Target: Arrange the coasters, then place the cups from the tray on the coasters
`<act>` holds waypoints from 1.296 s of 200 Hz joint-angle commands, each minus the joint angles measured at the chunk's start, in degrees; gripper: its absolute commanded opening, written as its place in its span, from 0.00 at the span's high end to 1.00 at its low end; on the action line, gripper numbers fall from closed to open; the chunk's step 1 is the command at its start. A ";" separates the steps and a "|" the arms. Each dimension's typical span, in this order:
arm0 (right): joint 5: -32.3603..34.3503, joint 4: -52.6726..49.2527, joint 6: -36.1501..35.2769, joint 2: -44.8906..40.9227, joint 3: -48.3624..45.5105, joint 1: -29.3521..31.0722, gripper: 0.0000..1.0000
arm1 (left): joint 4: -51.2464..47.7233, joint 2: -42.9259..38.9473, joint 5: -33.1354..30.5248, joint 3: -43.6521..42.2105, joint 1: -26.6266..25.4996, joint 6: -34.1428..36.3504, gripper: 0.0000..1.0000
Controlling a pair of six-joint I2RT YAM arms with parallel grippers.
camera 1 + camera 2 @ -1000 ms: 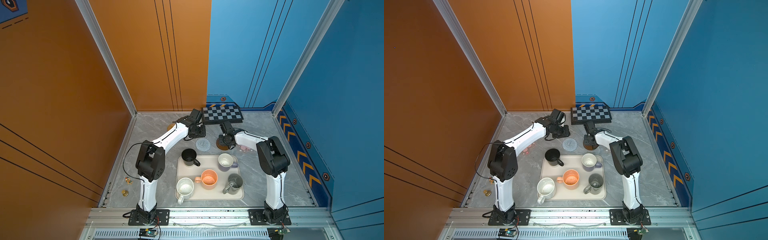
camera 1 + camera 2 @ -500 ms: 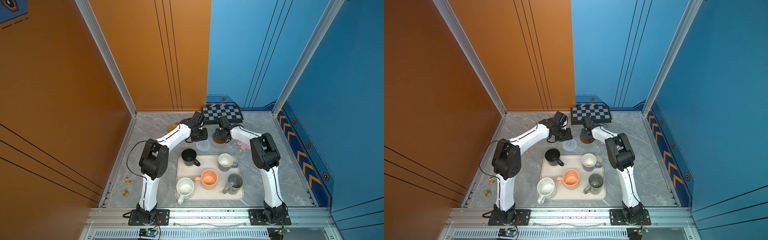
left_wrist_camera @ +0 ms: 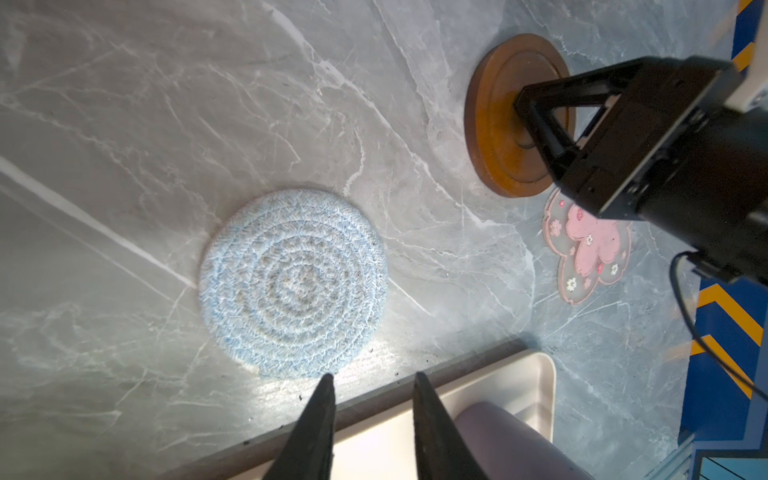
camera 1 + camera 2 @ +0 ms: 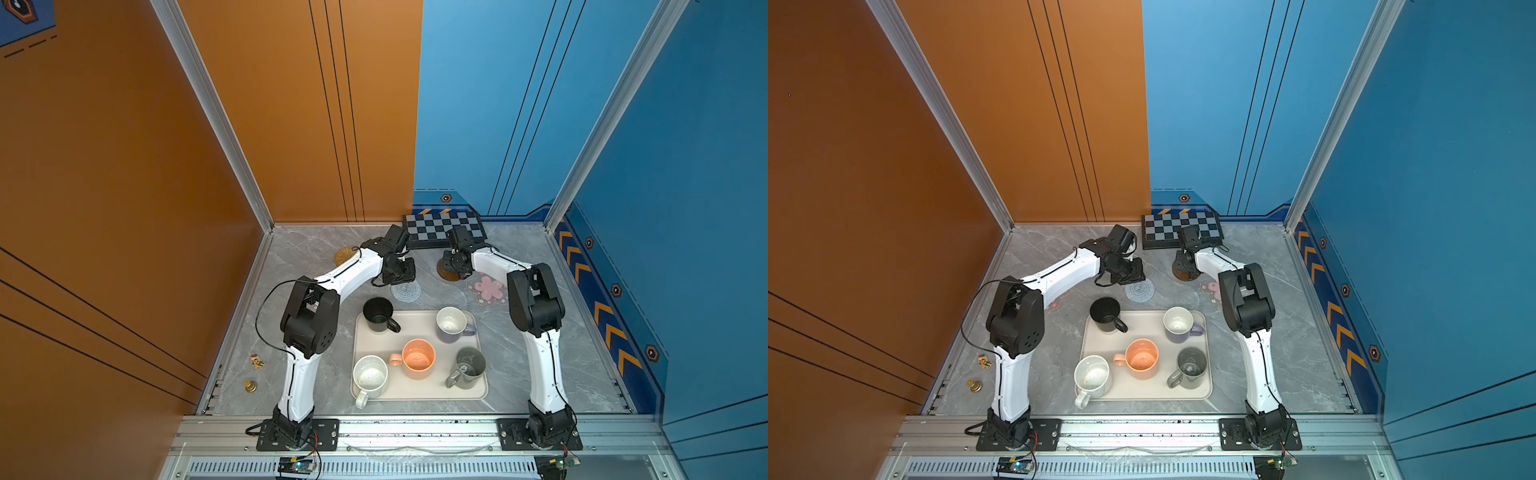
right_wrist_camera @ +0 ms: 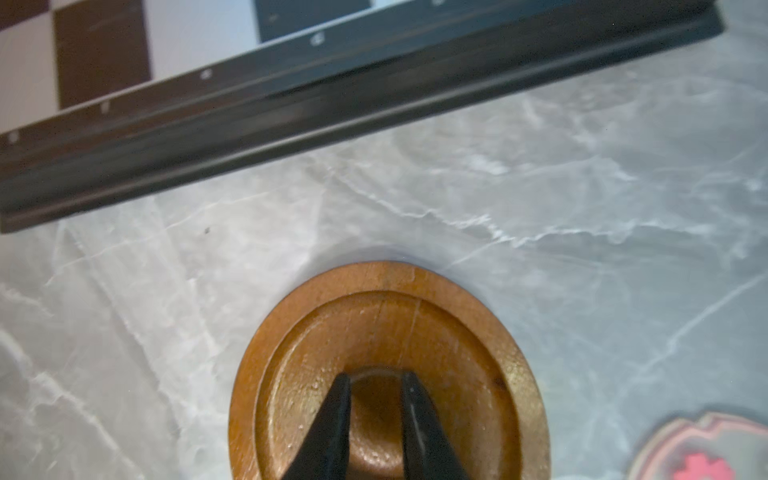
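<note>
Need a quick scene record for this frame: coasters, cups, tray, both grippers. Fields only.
coasters: straw coaster, knitted coaster, wooden coaster and pink flower coaster spread on the table beyond the tray; second pink coaster partly hidden by the left arm
cups: black cup, lavender cup, peach cup, grey cup, speckled cup, all on the tray
cups on coasters: none
left gripper: open, empty, by the knitted coaster's edge
right gripper: jaws slightly apart, tips at the wooden coaster's centre
</note>
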 commanded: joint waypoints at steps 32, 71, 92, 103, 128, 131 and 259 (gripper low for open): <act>0.53 -5.24 0.39 -0.36 -1.74 -6.66 0.75 | -1.59 0.30 0.57 -0.29 -0.83 -0.42 0.67; -0.56 -5.18 0.53 -2.94 -3.60 -11.56 0.75 | -1.64 -1.06 -0.27 -2.03 -0.84 -0.24 0.67; -0.77 -5.33 1.17 -4.17 -4.25 -13.71 0.75 | -1.82 -1.52 -0.62 -2.62 -0.83 -0.24 0.67; -0.80 -5.33 1.25 -4.76 -4.76 -14.39 0.75 | -1.80 -1.81 -0.80 -2.97 -0.87 -0.28 0.67; 0.13 -5.33 2.10 -5.80 -5.88 -16.01 0.75 | -1.82 -2.24 -1.03 -3.33 -0.96 -0.36 0.67; 0.19 -5.33 2.34 -5.92 -6.07 -16.13 0.75 | -1.80 -2.26 -0.95 -3.33 -0.92 -0.28 0.67; 2.91 -5.68 7.60 -14.40 -15.14 -22.93 0.74 | -2.46 -4.81 -2.36 -5.17 -0.96 0.29 0.67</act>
